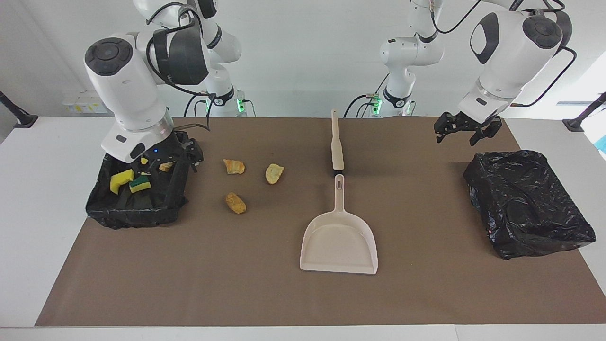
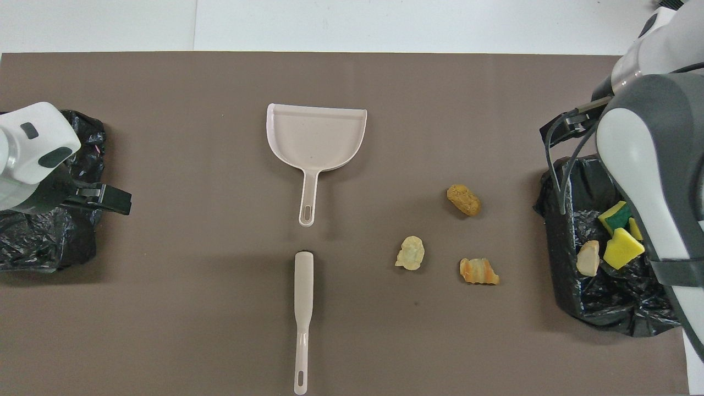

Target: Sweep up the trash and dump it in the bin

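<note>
- Three bits of trash lie on the brown mat: a bumpy brown piece [image 1: 235, 202], a striped orange piece [image 1: 234, 166] and a pale yellow piece [image 1: 274, 173]. They sit between the full bin and the dustpan.
- More trash is in the black bin [image 1: 137, 208] at the right arm's end: yellow sponge chunks [image 1: 121, 180], one with a green top [image 1: 140, 183], and a tan piece [image 2: 587, 257].
- The right gripper [image 1: 176, 152] hangs over that bin. Its fingers are apart and it holds nothing.
- The left gripper [image 1: 466, 129] waits up high near the other black bin [image 1: 525, 203]. Its fingers are apart too, and empty.
- The dustpan [image 1: 339, 237] lies flat on the mat. The brush [image 1: 336, 142] lies just past the tip of its handle, nearer to the robots.
- The scraps look light and soft. I think a push from the brush would slide them easily, and they may roll or bounce.
- The brush and dustpan look stiff and light. The best place to grab each is its thin handle.
</note>
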Controlling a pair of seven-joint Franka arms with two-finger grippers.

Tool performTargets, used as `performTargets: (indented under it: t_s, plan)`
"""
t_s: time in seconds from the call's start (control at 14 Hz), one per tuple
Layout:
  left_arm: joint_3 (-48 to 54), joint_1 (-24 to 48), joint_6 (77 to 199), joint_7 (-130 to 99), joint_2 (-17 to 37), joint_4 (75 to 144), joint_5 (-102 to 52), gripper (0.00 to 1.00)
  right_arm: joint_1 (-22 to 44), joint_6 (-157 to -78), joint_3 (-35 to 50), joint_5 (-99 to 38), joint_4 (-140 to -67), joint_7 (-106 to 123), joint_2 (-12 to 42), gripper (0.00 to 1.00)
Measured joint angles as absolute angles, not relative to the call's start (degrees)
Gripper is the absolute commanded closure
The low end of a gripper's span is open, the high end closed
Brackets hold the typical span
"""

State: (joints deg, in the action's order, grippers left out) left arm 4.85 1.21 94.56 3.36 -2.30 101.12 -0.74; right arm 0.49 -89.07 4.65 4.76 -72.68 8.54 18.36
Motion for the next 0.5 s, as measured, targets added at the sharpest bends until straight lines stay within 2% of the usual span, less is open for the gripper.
performTargets:
  t_s: [0.21, 0.5]
  plan:
    - [4.8, 1.2, 94.6, 3.4, -2.3, 101.1, -0.7, 0.0, -1.1, -86.7, 4.7, 4.9, -72.7, 4.5, 15.9, 0.0]
    - [4.9, 1.2, 94.6, 3.4, -2.3, 101.1, -0.7, 0.0, -3.4, -86.5, 4.7, 4.7, -72.9, -0.1, 15.2, 0.0]
